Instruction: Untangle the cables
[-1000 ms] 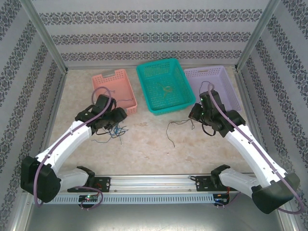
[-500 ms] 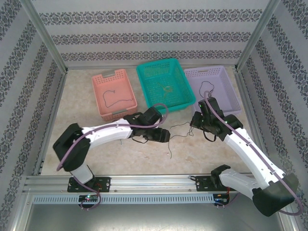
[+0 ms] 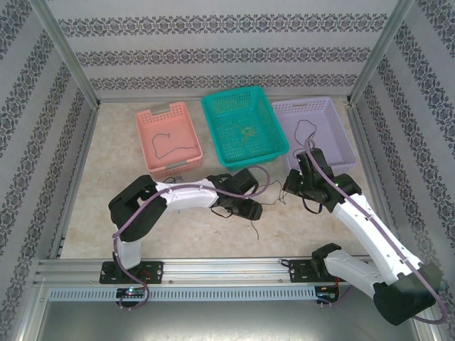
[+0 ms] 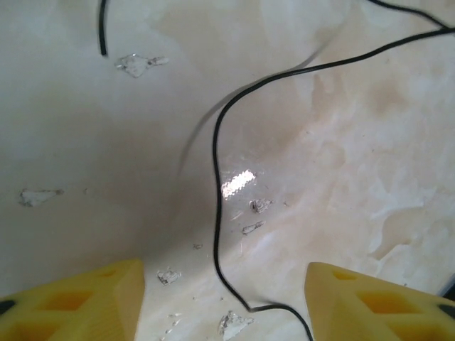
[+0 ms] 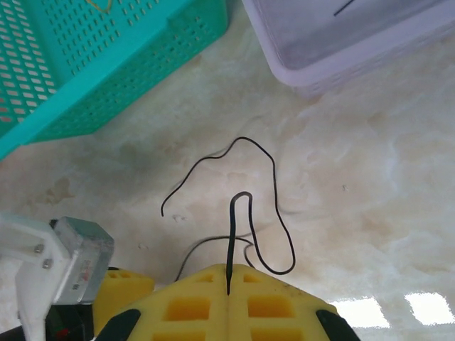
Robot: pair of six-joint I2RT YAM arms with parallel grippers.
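Left claw (image 4: 224, 302), released, has swung in front of the teal basket (image 5: 106, 78) and straddles a black cable (image 4: 215, 163) on the tabletop (image 4: 355, 177). Right claw (image 5: 229, 273) stays clenched on a black strand (image 5: 229, 241), so a two-handed pull looks likely.

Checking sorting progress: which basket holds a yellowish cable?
The teal basket, in the middle; the pink basket holds a blue cable and the purple basket holds black cable.

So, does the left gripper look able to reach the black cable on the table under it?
Probably yes: the left gripper is open, and the black cable runs over the table into the gap between its fingers, with nothing covering it.
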